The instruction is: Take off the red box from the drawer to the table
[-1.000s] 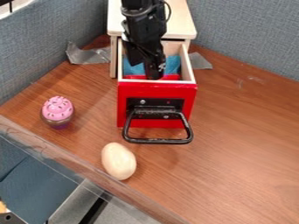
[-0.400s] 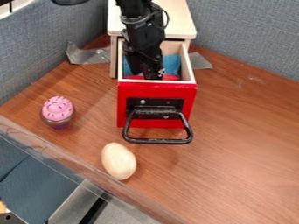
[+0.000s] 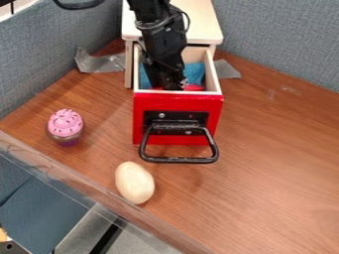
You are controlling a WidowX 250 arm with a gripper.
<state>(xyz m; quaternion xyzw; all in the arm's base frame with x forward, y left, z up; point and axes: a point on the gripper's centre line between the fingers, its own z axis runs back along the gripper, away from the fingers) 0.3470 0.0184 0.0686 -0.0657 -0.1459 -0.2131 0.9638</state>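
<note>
Red box (image 3: 194,88) (partly hidden) apparently beneath gripper (image 3: 169,86), inside drawer (image 3: 210,103).

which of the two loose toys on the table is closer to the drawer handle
The pale, egg-shaped one, near the lower left of the drawer handle; the pink-topped cupcake sits farther off to the left.

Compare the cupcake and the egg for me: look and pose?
The cupcake has a pink, sprinkled top over a darker base; the egg is plain cream. The cupcake stands upright, while the egg lies on its side. Both rest on the wooden table, outside the drawer.
</note>
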